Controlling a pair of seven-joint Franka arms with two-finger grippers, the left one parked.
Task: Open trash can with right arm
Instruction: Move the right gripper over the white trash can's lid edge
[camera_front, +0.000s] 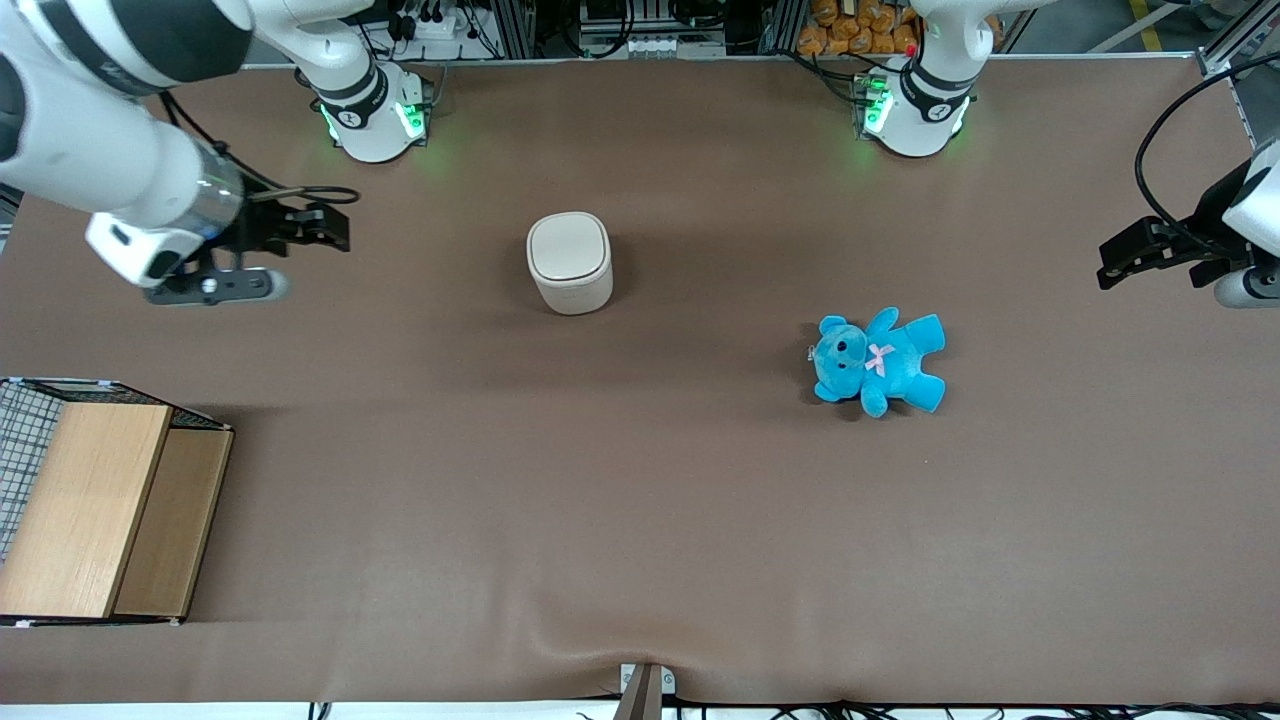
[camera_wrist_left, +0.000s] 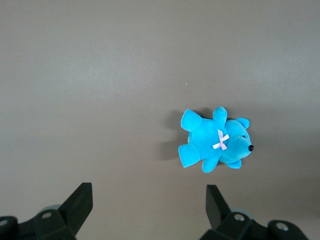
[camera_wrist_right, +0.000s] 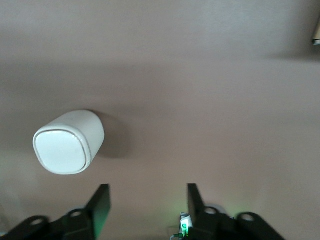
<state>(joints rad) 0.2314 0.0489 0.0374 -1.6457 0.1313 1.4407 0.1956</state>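
Nearest the front camera, a wooden box (camera_front: 95, 510) with wire mesh sits at the working arm's end of the desk (camera_front: 500, 520). Farther back lies a blue teddy (camera_front: 878, 360). The trash can (camera_front: 569, 262) stands upright mid-desk, lid closed. The tool (camera_front: 300, 228) hovers well apart from it, fingers (camera_wrist_right: 100, 205) spread, holding nothing.
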